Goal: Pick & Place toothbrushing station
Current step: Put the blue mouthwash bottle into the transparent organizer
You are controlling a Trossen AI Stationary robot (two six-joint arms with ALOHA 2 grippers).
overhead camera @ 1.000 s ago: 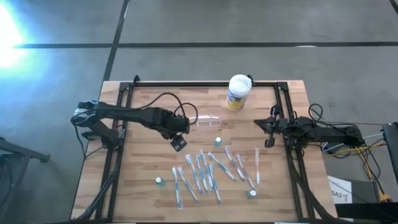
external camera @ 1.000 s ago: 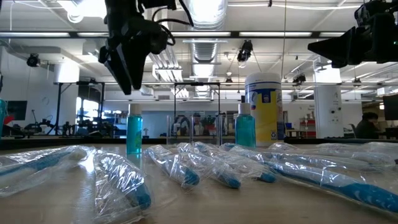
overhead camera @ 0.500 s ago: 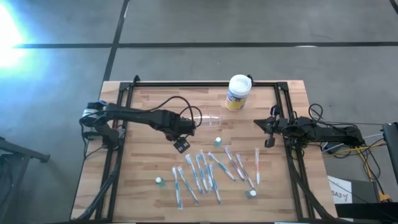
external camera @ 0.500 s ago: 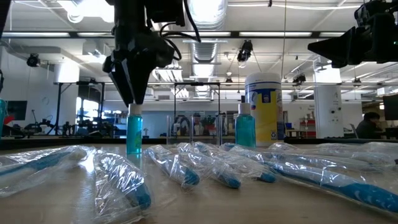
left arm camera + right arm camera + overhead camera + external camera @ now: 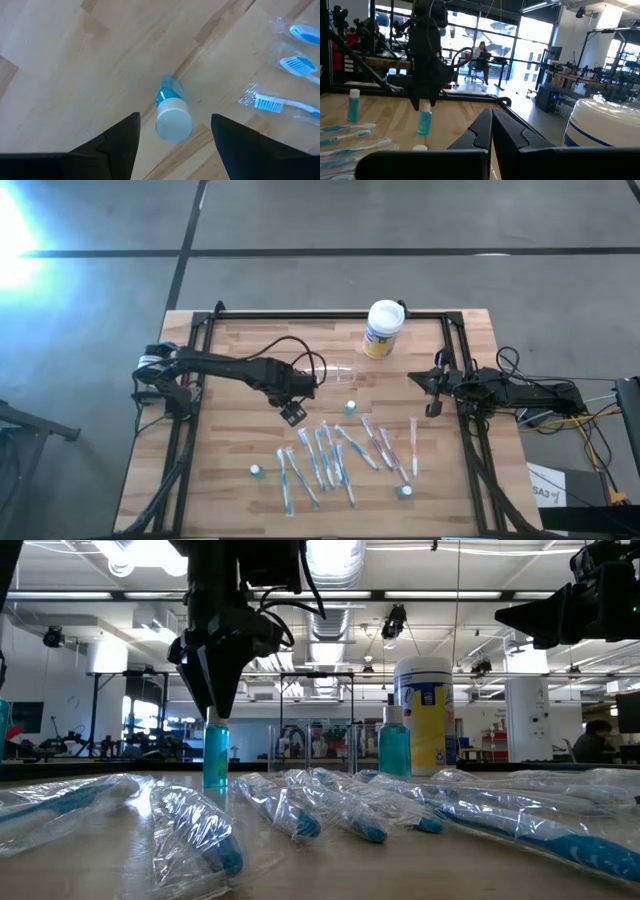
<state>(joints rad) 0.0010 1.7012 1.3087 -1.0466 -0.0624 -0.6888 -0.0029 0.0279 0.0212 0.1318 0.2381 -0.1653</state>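
1. Your left gripper (image 5: 292,412) hangs above the wooden worktop (image 5: 230,460), left of centre, its fingers (image 5: 120,137) spread either side of a small blue bottle with a white cap (image 5: 171,116) (no contact shows).
2. The small see-through plastic toothbrushing station (image 5: 337,373) stands farther back, just right of that arm, near the white cylindrical canister with a yellow-blue label (image 5: 382,329).
3. Wrapped toothbrushes (image 5: 330,455) lie scattered at the near side.
4. Your right gripper (image 5: 433,392) waits at the right edge, fingers (image 5: 475,135) pressed together.
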